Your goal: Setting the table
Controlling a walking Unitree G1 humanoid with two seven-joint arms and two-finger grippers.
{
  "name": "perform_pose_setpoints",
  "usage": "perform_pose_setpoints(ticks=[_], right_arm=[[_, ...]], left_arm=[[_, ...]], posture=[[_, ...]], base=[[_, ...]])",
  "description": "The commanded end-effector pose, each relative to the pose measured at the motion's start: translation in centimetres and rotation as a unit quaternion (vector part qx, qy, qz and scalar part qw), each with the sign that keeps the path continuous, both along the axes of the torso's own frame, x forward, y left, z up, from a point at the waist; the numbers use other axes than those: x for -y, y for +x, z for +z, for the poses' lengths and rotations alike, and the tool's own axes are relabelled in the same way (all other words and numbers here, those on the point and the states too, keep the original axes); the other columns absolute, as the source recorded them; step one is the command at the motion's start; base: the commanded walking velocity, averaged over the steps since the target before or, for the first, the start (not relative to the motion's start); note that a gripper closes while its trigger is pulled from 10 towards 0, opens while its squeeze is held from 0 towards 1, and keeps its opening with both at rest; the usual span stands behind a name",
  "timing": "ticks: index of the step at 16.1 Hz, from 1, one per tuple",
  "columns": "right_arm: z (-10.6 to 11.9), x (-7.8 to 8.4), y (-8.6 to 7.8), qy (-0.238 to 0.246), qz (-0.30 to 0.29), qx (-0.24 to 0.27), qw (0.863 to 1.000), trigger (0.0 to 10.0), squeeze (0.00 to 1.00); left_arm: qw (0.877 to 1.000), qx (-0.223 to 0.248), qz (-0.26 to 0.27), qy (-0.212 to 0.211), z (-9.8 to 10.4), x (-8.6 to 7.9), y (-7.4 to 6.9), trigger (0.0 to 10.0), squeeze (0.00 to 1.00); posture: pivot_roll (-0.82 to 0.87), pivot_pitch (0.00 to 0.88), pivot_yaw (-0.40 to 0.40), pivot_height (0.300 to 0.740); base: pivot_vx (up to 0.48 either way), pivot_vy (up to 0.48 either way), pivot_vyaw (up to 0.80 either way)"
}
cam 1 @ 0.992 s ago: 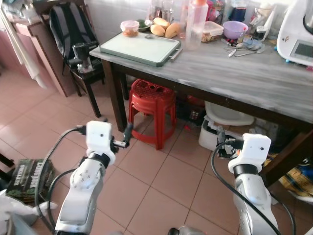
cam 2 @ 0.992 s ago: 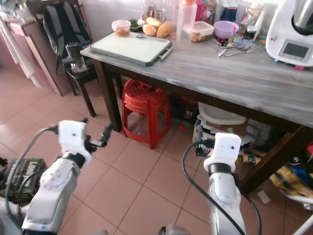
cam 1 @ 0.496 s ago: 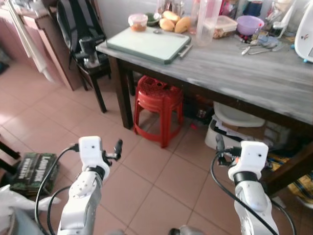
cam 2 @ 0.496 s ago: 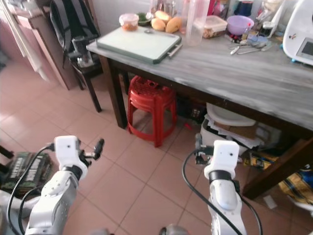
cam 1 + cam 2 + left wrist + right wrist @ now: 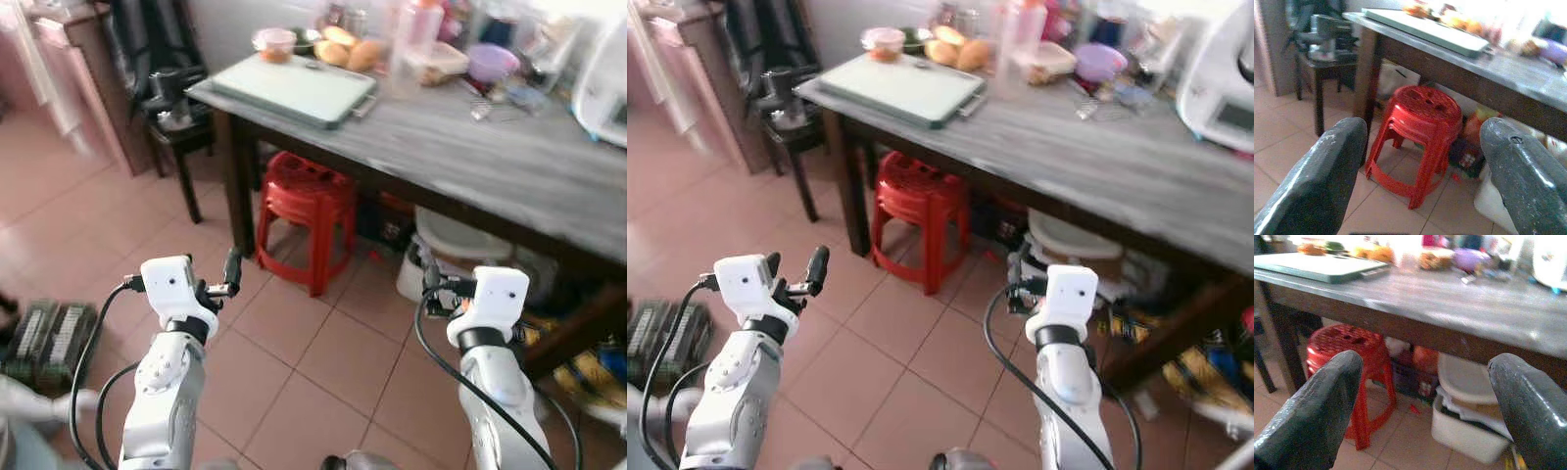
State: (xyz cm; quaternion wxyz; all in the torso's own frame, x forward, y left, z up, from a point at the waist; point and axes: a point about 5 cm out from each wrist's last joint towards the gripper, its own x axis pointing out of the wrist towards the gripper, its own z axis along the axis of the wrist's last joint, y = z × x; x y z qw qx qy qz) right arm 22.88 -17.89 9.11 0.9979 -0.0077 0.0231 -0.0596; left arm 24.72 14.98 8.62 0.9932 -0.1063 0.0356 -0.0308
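Note:
A grey wooden table [image 5: 470, 147] stands ahead of me. At its left end lies a pale green tray [image 5: 294, 86], with a small tub [image 5: 274, 41] and some mangoes [image 5: 348, 51] behind it. Further right on the table are a clear bottle [image 5: 409, 44], a purple bowl [image 5: 487, 61] and loose cutlery [image 5: 490, 106]. My left gripper [image 5: 795, 266] is open and empty, held at about table-top height over the floor short of the table. My right gripper [image 5: 428, 282] is also open and empty, a little higher than the table top. Both wrist views look between wide-apart fingers [image 5: 1312, 401] toward the table's underside.
A red plastic stool [image 5: 309, 201] sits under the table's left end, and a white lidded bin [image 5: 456, 245] sits under its middle. A dark chair [image 5: 171, 127] with a backpack stands to the left. A white appliance [image 5: 602, 83] is on the table's right. A dark box [image 5: 44, 333] lies on the tiles at left.
The whole picture has shifted and blurred, so the camera has moved. Both grippers stay open and empty in front of me.

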Motion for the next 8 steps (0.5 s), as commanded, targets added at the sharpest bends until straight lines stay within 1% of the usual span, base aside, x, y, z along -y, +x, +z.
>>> perform_pose_setpoints(ticks=[1,2,4,6,8], right_arm=[[0.0,0.44,-0.36,-0.001,-0.011,-0.004,1.0,10.0,0.0],[-0.12,0.52,-0.42,0.002,-0.014,-0.006,1.0,10.0,0.0],[-0.34,0.85,-0.46,0.009,-0.029,-0.013,0.999,10.0,0.0],[-0.49,0.85,-0.6,0.014,-0.035,-0.016,0.999,10.0,0.0],[-0.53,0.62,-0.72,0.016,-0.038,-0.016,0.999,10.0,0.0]], left_arm=[[1.0,-0.002,-0.016,0.018,0.25,0.6,0.41,10.0,0.0],[0.999,-0.011,-0.023,0.026,0.1,0.78,0.45,10.0,0.0],[0.997,0.003,-0.069,0.02,0.43,1.16,0.41,10.0,0.0],[0.998,0.005,-0.064,0.017,0.73,1.09,0.58,10.0,0.0],[0.997,0.009,-0.075,0.016,1.0,1.27,0.71,10.0,0.0]], posture=[[-0.05,0.0,-0.025,0.74],[-0.05,0.0,-0.022,0.74],[-0.05,0.0,-0.016,0.74],[-0.05,0.0,-0.006,0.74],[-0.05,0.0,0.009,0.74]], base=[[0.0,0.0,-0.8],[0.0,0.0,-0.8],[0.0,0.0,-0.8],[0.0,0.0,-0.8],[0.0,0.0,-0.8]])
